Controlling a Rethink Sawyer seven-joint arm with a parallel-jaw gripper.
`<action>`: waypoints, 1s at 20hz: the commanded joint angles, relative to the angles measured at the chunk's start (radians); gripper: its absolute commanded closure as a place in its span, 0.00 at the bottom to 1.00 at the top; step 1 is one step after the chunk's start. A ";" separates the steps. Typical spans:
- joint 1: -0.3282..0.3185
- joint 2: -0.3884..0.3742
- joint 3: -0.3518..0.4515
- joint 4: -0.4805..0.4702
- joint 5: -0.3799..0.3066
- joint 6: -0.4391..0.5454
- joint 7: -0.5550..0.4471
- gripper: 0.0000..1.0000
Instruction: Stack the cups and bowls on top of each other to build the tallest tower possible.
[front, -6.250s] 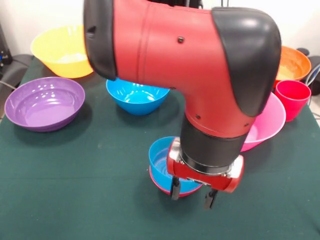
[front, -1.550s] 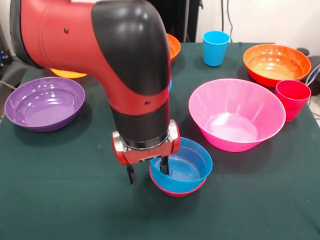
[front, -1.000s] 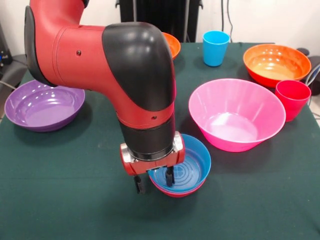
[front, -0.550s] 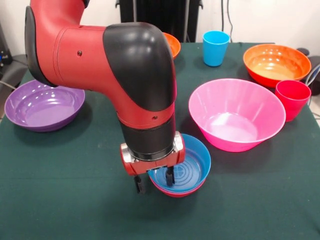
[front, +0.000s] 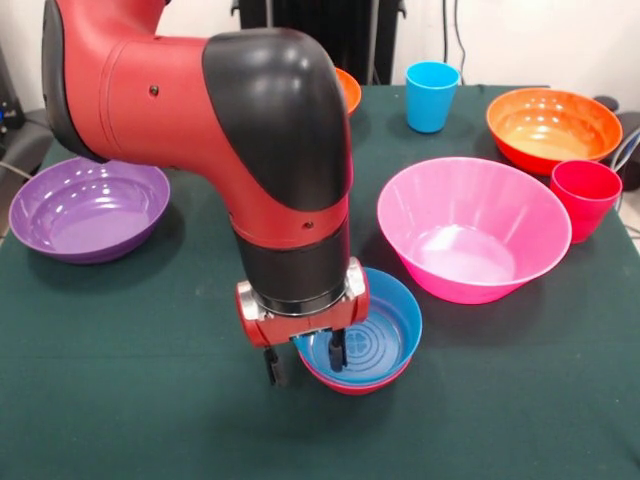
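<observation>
While the red and black arm reaches down near the desk's (front: 120, 420) front edge, its end effector (front: 306, 362) straddles the rim of the small blue bowl (front: 366, 338), one finger inside, one outside, not visibly pinched shut. That bowl sits nested in a magenta-red bowl (front: 350, 385); together they form the tower. A clean lift likely needs a firm pinch on the rim and a straight rise. Dark green cloth covers the desk. Farther back lie a pink bowl (front: 473, 228), purple bowl (front: 88, 205), red cup (front: 585, 195), orange bowl (front: 553, 126) and light blue cup (front: 432, 94). A pale wall stands behind.
</observation>
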 joint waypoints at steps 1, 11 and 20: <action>-0.011 -0.087 0.063 0.024 -0.055 0.117 -0.088 0.00; -0.002 -0.145 0.044 -0.027 -0.043 0.283 -0.029 0.00; 0.019 -0.280 -0.043 0.123 -0.055 0.281 0.093 0.00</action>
